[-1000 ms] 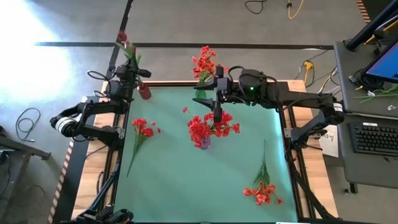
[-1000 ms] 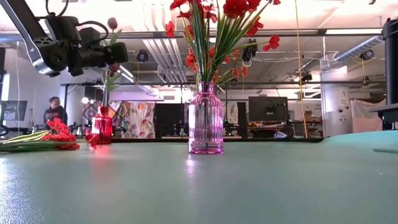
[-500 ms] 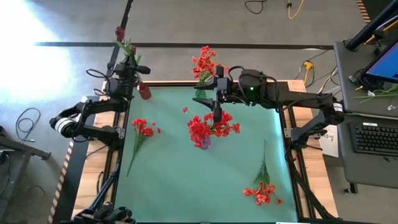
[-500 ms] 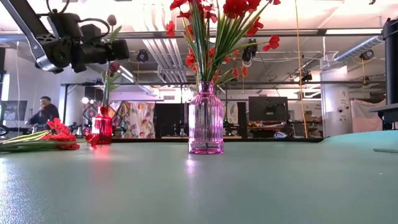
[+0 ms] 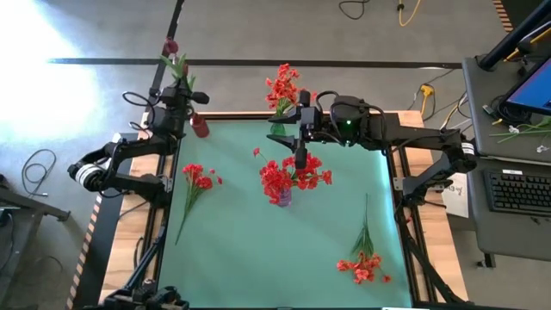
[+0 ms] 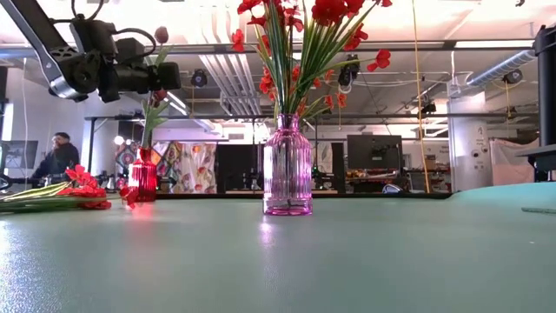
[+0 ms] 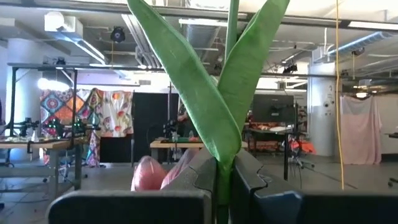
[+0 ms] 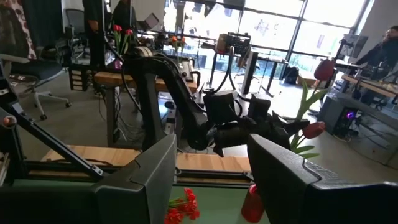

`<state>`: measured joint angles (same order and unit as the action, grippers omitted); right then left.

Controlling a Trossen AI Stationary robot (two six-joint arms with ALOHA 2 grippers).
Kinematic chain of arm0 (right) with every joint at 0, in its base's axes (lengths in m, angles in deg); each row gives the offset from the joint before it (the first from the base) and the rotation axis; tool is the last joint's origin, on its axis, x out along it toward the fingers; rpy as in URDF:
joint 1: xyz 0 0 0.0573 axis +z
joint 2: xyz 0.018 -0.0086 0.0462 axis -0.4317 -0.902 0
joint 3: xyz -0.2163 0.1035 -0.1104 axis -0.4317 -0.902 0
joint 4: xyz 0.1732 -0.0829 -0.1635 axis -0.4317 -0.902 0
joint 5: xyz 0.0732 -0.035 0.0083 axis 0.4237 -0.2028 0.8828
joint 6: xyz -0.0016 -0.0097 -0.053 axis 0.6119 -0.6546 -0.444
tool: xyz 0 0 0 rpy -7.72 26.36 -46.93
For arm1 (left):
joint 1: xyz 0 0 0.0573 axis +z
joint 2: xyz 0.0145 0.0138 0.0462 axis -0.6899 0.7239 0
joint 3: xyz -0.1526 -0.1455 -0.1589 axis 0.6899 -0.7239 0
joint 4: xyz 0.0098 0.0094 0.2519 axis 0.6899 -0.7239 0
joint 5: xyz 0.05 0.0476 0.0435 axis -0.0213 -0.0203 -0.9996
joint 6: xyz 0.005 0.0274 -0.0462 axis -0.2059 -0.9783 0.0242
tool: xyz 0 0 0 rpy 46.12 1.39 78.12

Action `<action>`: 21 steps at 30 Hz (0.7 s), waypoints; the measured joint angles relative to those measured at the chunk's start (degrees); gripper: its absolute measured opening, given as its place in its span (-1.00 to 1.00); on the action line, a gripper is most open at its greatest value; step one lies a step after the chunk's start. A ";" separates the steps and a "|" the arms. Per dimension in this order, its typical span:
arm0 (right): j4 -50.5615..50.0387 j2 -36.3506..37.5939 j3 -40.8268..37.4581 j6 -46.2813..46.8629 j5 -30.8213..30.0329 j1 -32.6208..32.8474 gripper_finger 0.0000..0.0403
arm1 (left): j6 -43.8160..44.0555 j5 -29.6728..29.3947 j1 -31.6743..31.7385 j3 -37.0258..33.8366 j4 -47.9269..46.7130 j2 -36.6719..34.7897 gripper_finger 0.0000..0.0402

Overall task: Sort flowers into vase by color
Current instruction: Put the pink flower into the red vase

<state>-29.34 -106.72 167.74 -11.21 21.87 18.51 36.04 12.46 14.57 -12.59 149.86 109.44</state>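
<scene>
At the far left corner of the green table [image 5: 258, 250], the left gripper [image 5: 178, 93] is closed on the stem of a magenta tulip [image 5: 170, 46] above a small red vase [image 5: 200, 127]. Red flowers [image 5: 197, 179] lie nearby. At centre stands a pink vase [image 6: 287, 167] of red blooms; above its far side the right gripper [image 5: 300, 158] hangs with fingers apart, empty. Another red spray [image 5: 364, 265] lies near right.

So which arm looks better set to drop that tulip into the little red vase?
The left. Its gripper is shut on the tulip stem, right above the red vase. The right gripper is open over the pink vase, holding nothing.
</scene>
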 joint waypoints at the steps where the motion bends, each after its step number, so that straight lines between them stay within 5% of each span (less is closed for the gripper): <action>1: 0.00 0.00 0.00 0.00 0.00 0.00 -0.05 | 0.45 0.00 0.00 -0.03 -0.22 0.00 -1.00; 21: 0.00 0.00 0.00 0.04 0.04 0.00 -0.05 | 5.01 -1.46 -0.07 -0.24 -2.71 -0.02 -0.98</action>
<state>-29.34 -106.72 167.74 -11.16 21.91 18.51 41.05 11.00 14.51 -12.83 147.16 109.42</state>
